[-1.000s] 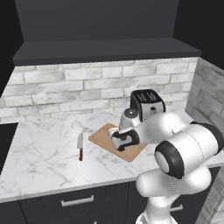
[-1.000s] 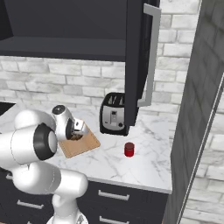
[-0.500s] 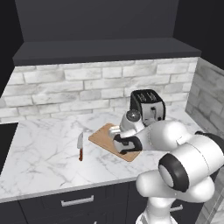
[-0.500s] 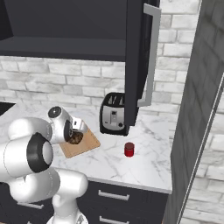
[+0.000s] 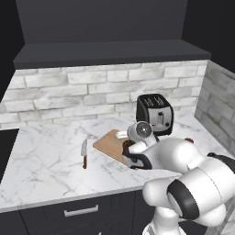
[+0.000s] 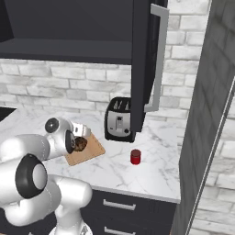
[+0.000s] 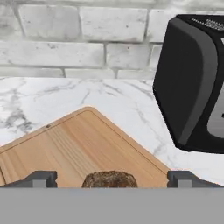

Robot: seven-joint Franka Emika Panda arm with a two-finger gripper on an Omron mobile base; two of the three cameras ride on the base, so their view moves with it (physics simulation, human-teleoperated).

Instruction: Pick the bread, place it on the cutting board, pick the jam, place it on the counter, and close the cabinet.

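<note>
The bread (image 7: 109, 178), a small dark brown lump, lies on the cutting board (image 7: 78, 144) between my two fingertips (image 7: 41, 178), with a gap on each side. My gripper (image 7: 111, 179) is open around it. From the right, the bread (image 6: 81, 145) sits on the cutting board (image 6: 92, 150) just under the gripper (image 6: 78, 138). The gripper (image 5: 128, 150) hangs low over the cutting board (image 5: 109, 142). The red jam (image 6: 135, 156) stands on the counter (image 6: 151, 170) right of the board. The cabinet (image 6: 141, 59) door hangs open above the toaster.
A black toaster (image 5: 155, 114) stands just behind and right of the board, close to the hand. A red-handled knife (image 5: 84, 153) lies on the counter left of the board. The brick wall (image 7: 78, 39) backs the counter. A dark tall panel (image 6: 206, 114) stands at the right.
The arm's elbow has swung right and the hand has shifted slightly over the board. The bread stays on the board and the jaws stay wide apart.
</note>
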